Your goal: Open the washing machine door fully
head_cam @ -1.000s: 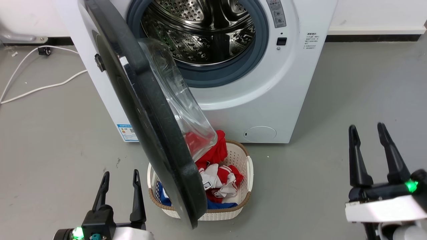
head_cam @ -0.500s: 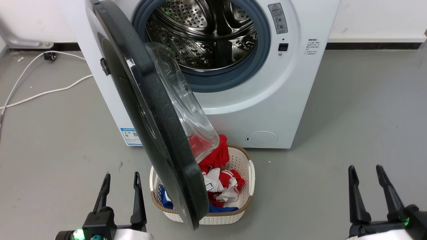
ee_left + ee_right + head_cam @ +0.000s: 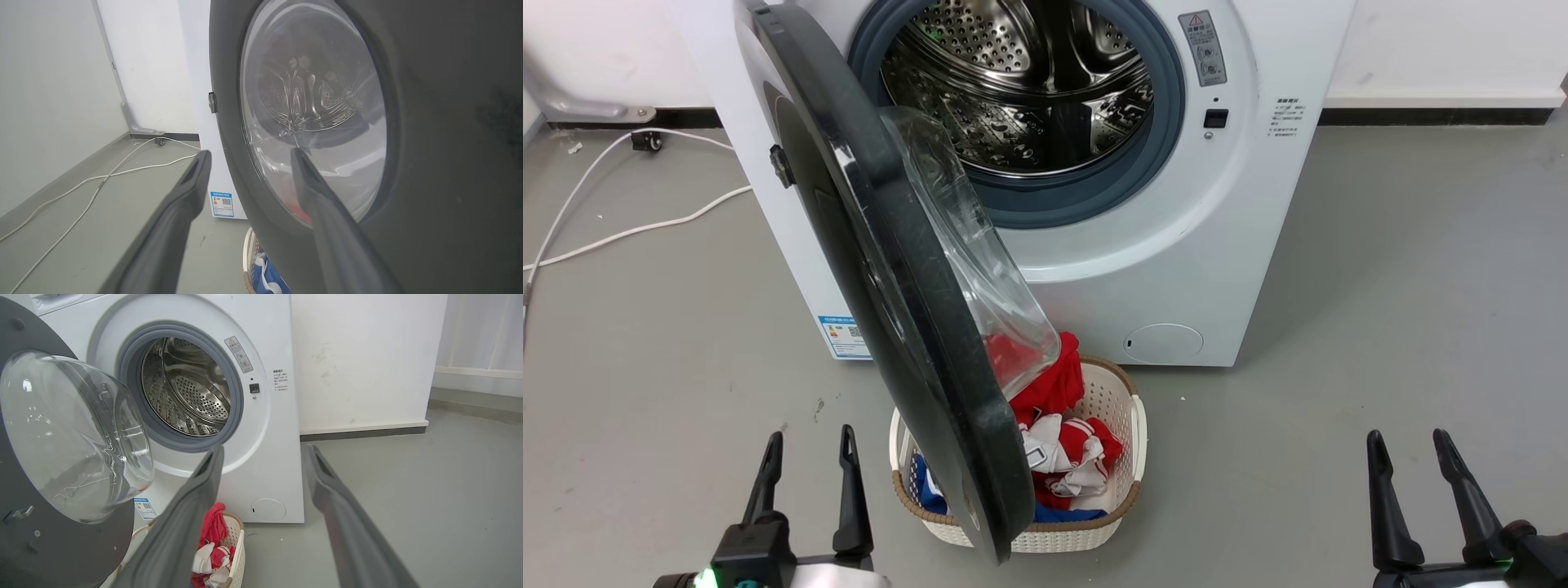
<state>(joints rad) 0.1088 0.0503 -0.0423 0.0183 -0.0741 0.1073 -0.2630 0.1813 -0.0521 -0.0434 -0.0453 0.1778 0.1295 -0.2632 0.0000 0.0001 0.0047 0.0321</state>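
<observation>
The washing machine door (image 3: pixel 890 269) is seen swung out from the front of the washing machine (image 3: pixel 1176 245), hinged at the machine's edge on the robot's left and standing roughly at a right angle to that front, its clear glass bowl turned toward the opening. The steel drum (image 3: pixel 1021 73) inside the machine is laid bare. A white basket (image 3: pixel 1134 425) of red, white and blue clothes (image 3: pixel 1070 445) is set on the floor just before the machine's front, partly hidden behind the door's lower edge. The left gripper (image 3: pixel 810 434) is held before the machine on the door's outer side, its fingers spread with nothing between them; whether the door is touched cannot be told. The right gripper (image 3: pixel 1408 434) is held well out from the machine's front, toward its other side, fingers likewise parted and empty. A white cable (image 3: pixel 645 224) is laid on the floor beside the machine.
</observation>
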